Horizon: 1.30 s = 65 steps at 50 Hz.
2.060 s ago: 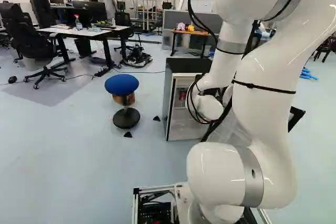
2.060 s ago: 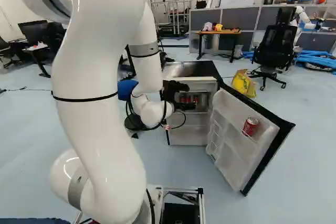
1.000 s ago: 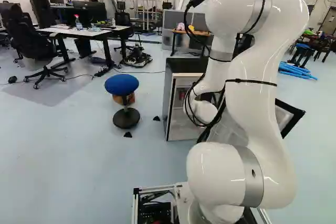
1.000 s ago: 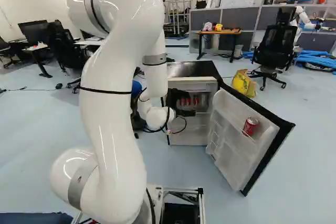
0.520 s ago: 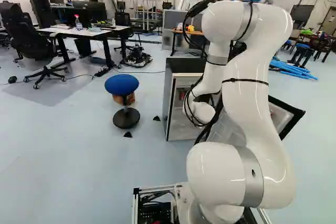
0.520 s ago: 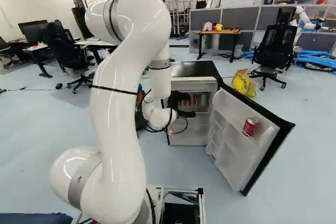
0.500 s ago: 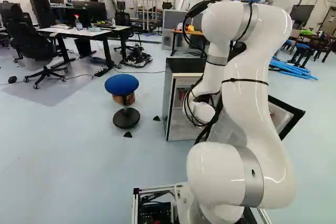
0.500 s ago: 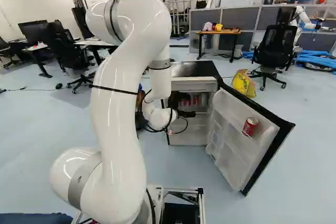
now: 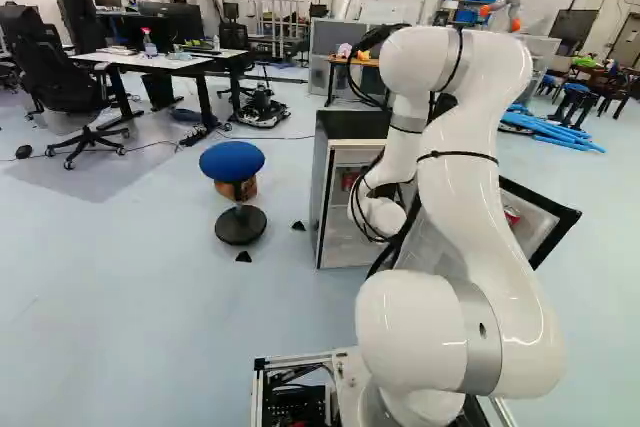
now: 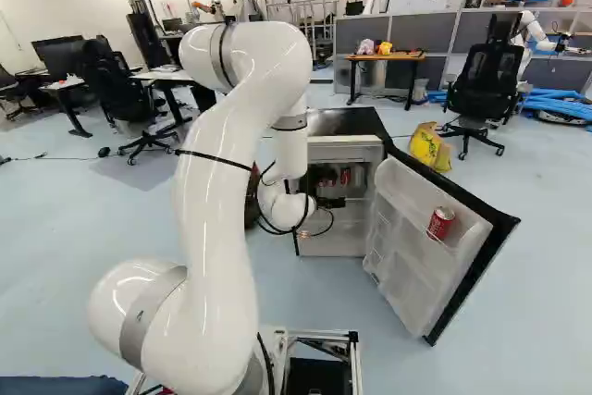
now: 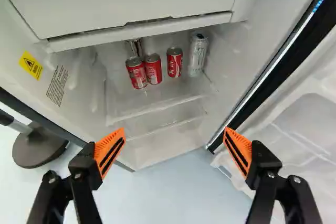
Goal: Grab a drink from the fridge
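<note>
our arm (image 10: 217, 201) has dipped and reached forward, tool (image 11: 174, 129) spread wide, facing into the fridge (image 10: 347, 122); we judge it's nearing the red cans (image 11: 153, 69), ungripped behind the front edge of the shelf (image 11: 152, 99).
</note>
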Tool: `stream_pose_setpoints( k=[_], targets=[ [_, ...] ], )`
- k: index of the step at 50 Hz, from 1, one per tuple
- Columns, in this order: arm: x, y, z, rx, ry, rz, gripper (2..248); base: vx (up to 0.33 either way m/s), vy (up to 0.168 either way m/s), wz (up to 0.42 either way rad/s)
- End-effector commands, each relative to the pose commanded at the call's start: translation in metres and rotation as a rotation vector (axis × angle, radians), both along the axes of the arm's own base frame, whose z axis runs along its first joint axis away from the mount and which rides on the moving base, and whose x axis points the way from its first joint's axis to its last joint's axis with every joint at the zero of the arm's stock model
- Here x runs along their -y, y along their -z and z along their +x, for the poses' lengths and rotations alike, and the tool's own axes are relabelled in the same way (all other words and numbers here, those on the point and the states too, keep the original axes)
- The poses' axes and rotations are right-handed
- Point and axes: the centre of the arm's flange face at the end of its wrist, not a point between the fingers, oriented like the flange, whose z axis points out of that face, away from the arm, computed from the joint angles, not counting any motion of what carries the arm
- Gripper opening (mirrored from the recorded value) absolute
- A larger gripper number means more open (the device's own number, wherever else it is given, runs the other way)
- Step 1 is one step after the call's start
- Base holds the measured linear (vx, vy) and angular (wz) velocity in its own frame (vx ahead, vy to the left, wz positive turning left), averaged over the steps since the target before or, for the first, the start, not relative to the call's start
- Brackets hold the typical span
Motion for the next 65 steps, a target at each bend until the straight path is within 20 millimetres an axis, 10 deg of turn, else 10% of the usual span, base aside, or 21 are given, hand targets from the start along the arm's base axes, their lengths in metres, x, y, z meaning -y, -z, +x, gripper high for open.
stream_pose_setpoints(
  k=[65],
  targets=[
    [0.015,0.083,0.065,0.170,-0.150,-0.019,247,0.000,0.000,0.000]
  ],
)
